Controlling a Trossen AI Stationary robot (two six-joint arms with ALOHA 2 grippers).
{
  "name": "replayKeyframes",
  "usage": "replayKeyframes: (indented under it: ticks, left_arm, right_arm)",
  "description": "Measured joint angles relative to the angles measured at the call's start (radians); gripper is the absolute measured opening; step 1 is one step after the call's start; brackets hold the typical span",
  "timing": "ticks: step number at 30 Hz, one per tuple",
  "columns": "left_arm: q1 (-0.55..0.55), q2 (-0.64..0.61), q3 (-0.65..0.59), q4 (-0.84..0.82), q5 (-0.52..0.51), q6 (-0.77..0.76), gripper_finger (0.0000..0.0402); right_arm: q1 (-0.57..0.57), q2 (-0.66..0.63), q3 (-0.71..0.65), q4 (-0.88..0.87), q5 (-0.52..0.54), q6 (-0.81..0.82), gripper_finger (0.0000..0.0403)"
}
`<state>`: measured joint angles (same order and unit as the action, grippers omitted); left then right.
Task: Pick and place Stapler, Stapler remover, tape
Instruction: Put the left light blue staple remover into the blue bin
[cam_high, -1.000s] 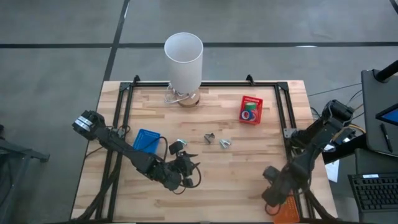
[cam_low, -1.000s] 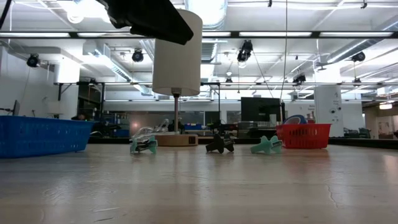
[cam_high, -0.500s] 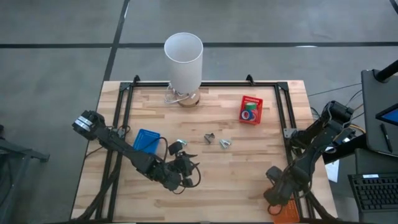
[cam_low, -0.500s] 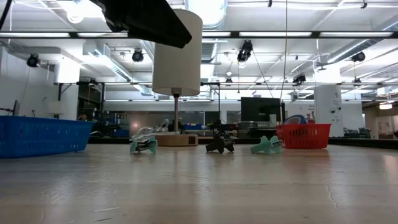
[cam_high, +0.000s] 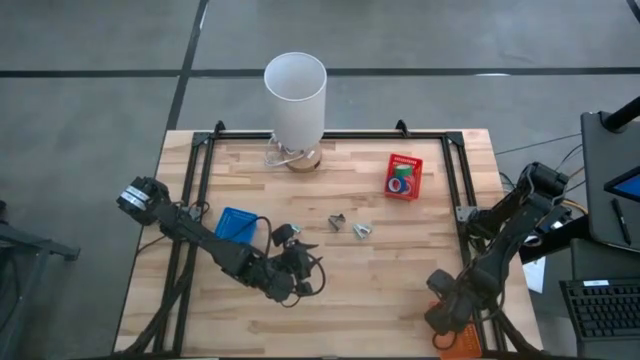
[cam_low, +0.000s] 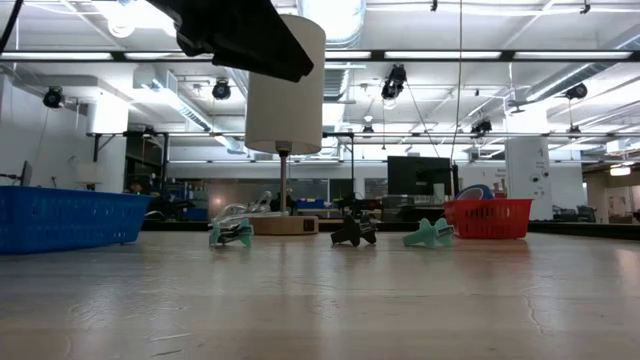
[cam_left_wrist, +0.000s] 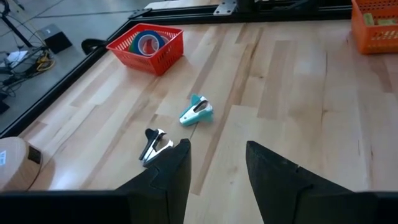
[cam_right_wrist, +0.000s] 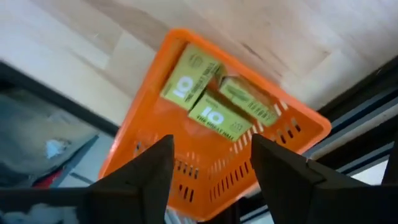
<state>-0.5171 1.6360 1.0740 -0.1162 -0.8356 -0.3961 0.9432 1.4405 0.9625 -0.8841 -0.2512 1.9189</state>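
Over bare mid-table, left gripper (cam_left_wrist: 214, 165) wide, empty; right gripper (cam_right_wrist: 211, 162) wide above orange bin (cam_right_wrist: 298, 130) at table corner.

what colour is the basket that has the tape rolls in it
Red. The basket holding the tape rolls shows best in the left wrist view.

Two of the green boxes (cam_right_wrist: 205, 93) in the orange basket (cam_right_wrist: 292, 134) each read "10".

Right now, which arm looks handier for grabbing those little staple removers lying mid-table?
The left. Its open gripper hovers just short of the black staple remover and the teal one. The right gripper hangs over the orange bin at the table's corner.
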Motion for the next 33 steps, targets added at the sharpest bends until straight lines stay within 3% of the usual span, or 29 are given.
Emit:
replayKeyframes:
  ticks: [5,9,13,18,23,25,27,31,33]
  left_arm:
    - [0.001,0.000,0.000,0.000,0.000,0.000,0.0156]
    - [0.003,0.000,0.000,-0.001,0.000,0.003,0.0156]
    - [0.015,0.000,0.000,-0.001,0.017,0.001,0.0156]
    - [0.042,0.000,0.000,-0.001,0.108,0.001,0.0156]
    - [0.062,0.000,0.000,0.000,0.121,0.001,0.0156]
    - [0.066,0.000,0.000,-0.001,0.121,0.001,0.0156]
    - [0.069,0.000,0.000,0.000,0.121,0.003,0.0156]
    - [0.070,0.000,0.000,-0.001,0.121,0.005,0.0156]
    - [0.070,0.000,0.000,0.000,0.121,0.006,0.0156]
  right_arm:
    - [-0.001,-0.012,0.025,-0.035,0.103,-0.074,0.0214]
    - [-0.005,-0.020,0.033,-0.045,0.316,-0.231,0.0197]
    - [-0.026,-0.022,0.028,-0.046,0.514,-0.371,0.0144]
    - [-0.065,-0.049,0.004,-0.012,0.760,-0.604,0.0029]
    - [-0.101,-0.122,-0.081,0.256,0.986,-0.976,0.0009]
    - [-0.129,-0.169,-0.143,0.445,1.000,-1.153,0.0008]
    - [-0.171,-0.220,-0.225,0.690,0.947,-1.341,0.0008]
    - [-0.306,-0.299,-0.414,1.204,0.642,-1.657,0.0007]
    - [-0.382,-0.336,-0.492,1.333,0.532,-1.786,0.0007]
